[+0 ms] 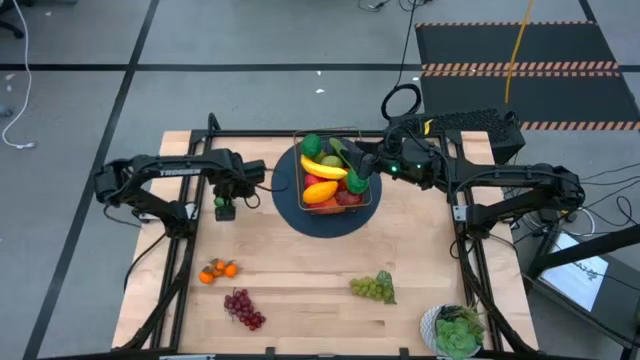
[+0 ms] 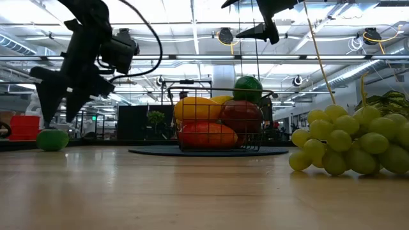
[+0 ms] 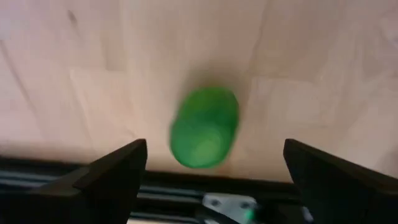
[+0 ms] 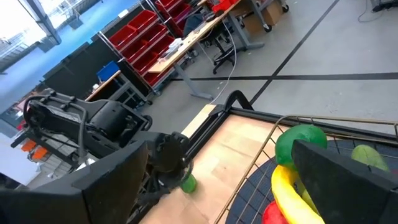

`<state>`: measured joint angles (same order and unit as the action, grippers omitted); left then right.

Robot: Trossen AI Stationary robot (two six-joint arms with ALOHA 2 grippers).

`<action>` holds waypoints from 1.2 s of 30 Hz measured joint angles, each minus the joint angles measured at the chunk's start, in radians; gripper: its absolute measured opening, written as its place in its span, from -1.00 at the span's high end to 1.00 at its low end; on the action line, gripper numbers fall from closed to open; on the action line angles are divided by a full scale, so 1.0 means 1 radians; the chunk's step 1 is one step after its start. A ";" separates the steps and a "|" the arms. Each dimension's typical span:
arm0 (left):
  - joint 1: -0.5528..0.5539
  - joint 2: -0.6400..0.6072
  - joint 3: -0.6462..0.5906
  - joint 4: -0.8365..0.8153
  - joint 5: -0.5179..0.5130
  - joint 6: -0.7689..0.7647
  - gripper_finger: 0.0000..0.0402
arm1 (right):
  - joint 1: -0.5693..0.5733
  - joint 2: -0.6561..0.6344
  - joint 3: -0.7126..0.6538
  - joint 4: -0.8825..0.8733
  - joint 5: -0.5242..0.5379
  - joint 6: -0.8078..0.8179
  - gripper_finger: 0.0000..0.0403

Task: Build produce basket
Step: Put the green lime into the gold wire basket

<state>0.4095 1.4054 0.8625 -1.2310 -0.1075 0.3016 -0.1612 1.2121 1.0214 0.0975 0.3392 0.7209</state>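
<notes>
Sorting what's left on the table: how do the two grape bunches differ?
The purple grapes are dark red-purple; the green grapes are pale yellow-green. The purple grapes lie on the table's left half, near the oranges; the green grapes lie on its right half, near the potted plant. Both still rest on the wood, outside the basket.

A light wooden table [image 1: 300,290] stands on a grey floor [image 1: 200,90] crossed by dark tape lines, with a black mat edged in orange-and-white hazard stripes [image 1: 515,67] lying beyond its far corner and a yellow cable [image 1: 518,45] trailing across it. Rows of red storage bins [image 4: 140,34] sit on shelving beside workbenches and a rolling chair [image 4: 225,53], while a large window [image 4: 37,25] brightens the room. Overhead, long light strips and pipes [image 2: 192,32] run under an open industrial ceiling.
</notes>
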 joint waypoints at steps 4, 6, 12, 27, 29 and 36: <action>0.000 0.013 0.000 0.035 -0.010 0.087 -0.88 | 0.000 0.000 0.000 0.001 0.000 0.004 -0.94; 0.001 0.020 0.000 0.032 -0.016 0.103 -0.85 | 0.000 0.000 0.000 0.004 0.000 0.004 -0.94; 0.012 0.031 -0.024 0.042 -0.017 0.116 -0.66 | 0.006 0.000 0.000 0.004 0.000 0.004 -0.94; 0.012 0.031 -0.177 0.167 -0.082 0.113 -0.41 | 0.019 0.000 0.000 0.003 0.000 0.001 -0.94; 0.012 0.031 -0.183 0.177 -0.080 0.105 -0.33 | 0.019 0.000 0.000 0.004 0.001 0.001 -0.95; 0.012 0.031 -0.187 0.184 -0.059 0.105 -0.04 | 0.019 0.000 0.000 0.003 0.002 0.007 -0.95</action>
<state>0.4217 1.4364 0.6754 -1.0468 -0.1666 0.4070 -0.1421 1.2121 1.0214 0.1009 0.3412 0.7275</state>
